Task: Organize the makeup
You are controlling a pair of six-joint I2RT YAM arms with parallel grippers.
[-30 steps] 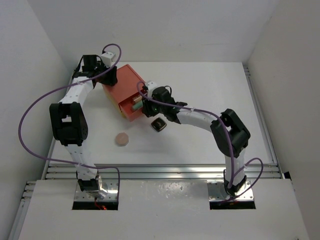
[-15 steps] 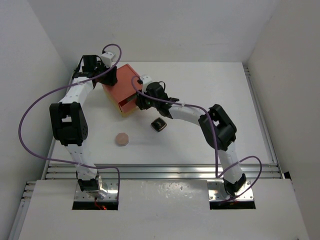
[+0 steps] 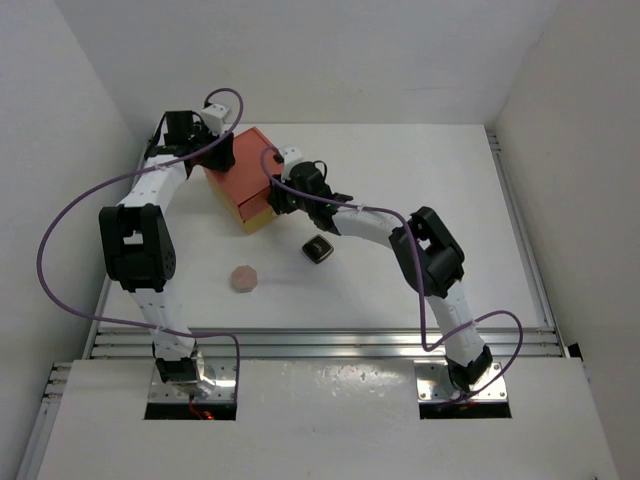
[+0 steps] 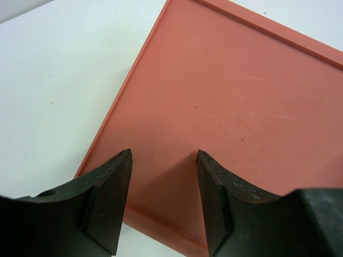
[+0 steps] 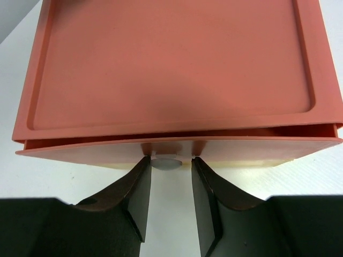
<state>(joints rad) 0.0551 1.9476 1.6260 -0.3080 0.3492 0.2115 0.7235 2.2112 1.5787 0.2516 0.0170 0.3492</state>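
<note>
The black square compact point(image 3: 318, 249) lies on the table just right of the orange-red drawer box point(image 3: 240, 180). The pink round disc point(image 3: 243, 278) lies nearer the front. The black round compact, tan bottle and white bottle are out of view. My right gripper point(image 3: 278, 198) is at the box's orange-red drawer front point(image 3: 258, 215). In the right wrist view its jaws point(image 5: 169, 159) close around the small white knob point(image 5: 170, 163), and the drawer sits pushed in. My left gripper point(image 3: 222, 152) rests open over the box's back top point(image 4: 230, 107), its fingers point(image 4: 163, 160) empty.
White side walls stand close on the left and right of the table point(image 3: 420, 180). The box sits at the back left. Purple cables loop from both arms. A metal rail point(image 3: 320, 340) runs along the near edge.
The drawer was open with a tan bottle showing inside. My right gripper has pushed it in toward the box, and it is now shut. The left arm has not moved.
</note>
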